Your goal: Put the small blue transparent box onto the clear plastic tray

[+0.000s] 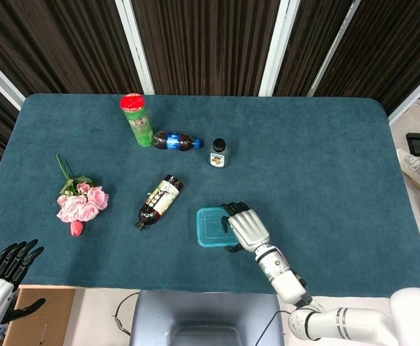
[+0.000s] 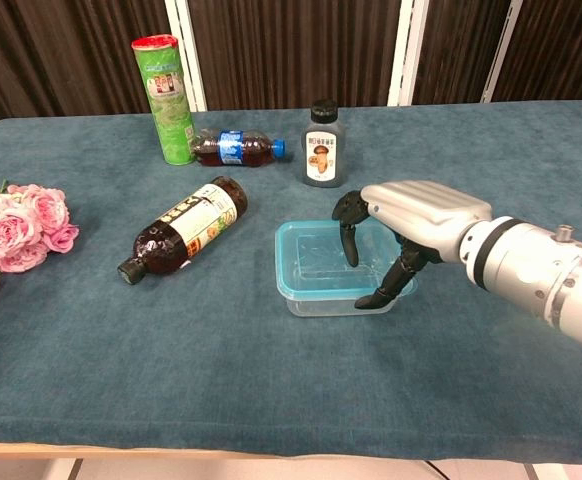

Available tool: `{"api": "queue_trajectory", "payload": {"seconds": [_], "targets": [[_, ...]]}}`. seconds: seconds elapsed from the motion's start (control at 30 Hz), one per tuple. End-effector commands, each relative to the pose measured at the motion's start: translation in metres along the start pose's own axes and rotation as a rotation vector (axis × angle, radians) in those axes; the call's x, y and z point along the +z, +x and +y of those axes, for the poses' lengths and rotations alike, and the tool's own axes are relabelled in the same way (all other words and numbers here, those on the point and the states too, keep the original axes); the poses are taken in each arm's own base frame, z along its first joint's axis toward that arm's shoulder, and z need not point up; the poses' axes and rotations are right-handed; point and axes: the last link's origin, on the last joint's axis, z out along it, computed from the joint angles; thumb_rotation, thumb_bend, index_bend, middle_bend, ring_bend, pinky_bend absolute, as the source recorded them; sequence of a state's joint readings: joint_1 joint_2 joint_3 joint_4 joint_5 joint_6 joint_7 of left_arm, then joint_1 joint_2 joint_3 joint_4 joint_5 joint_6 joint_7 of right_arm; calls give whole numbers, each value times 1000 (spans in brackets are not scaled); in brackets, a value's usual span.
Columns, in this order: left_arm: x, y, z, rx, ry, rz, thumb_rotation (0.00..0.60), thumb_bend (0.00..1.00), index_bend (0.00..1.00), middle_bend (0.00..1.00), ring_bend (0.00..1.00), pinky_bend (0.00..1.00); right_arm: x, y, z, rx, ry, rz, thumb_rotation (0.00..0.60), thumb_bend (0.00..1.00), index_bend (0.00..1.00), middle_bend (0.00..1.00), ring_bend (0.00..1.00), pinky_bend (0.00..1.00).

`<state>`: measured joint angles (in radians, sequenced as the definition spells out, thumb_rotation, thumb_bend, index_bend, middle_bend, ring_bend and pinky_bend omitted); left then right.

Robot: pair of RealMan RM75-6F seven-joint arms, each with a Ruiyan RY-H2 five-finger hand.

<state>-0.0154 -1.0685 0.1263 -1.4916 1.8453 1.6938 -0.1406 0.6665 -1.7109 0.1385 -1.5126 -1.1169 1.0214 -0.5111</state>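
Note:
The small blue transparent box (image 1: 210,226) (image 2: 314,266) sits with its lid on, on the teal table, near its front edge. My right hand (image 1: 247,228) (image 2: 414,214) covers the box's right end. Its dark fingers (image 2: 348,238) reach over the top of the lid, and the thumb presses the outer front-right corner. The box still rests on the cloth. My left hand (image 1: 1,277) hangs off the table's front-left corner with fingers apart and nothing in it. No clear plastic tray shows in either view.
Behind the box stands a small dark bottle (image 1: 218,153) (image 2: 322,145). A large dark bottle (image 1: 159,201) (image 2: 183,227) lies to its left. Further back are a green can (image 1: 136,119) and a lying cola bottle (image 1: 175,141). Pink roses (image 1: 80,202) lie far left.

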Motion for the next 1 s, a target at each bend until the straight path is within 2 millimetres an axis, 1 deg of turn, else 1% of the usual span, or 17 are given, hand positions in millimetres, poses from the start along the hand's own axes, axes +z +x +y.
{"api": "queue_trajectory", "payload": {"seconds": [0.03,0.37,0.73,1.0], "targets": [[0,0,0,0,0,-1,600,426,0,19,16,100,-1,2,-1,0,6,-4,600,302,453,356,151,267],[0,1,0,-2,3,3,600,426,0,20,16,100,-3,4,0,-6,12,-18,600,302,325,264,86,214],[-1,1,0,-1,-1,6,600,427,0,20,16,100,-7,11,1,-19,31,-3,600,302,300,204,39,173],[-2,2,2,-1,-9,9,600,427,0,20,17,100,-14,21,5,-15,41,4,600,302,292,187,24,143]]}}
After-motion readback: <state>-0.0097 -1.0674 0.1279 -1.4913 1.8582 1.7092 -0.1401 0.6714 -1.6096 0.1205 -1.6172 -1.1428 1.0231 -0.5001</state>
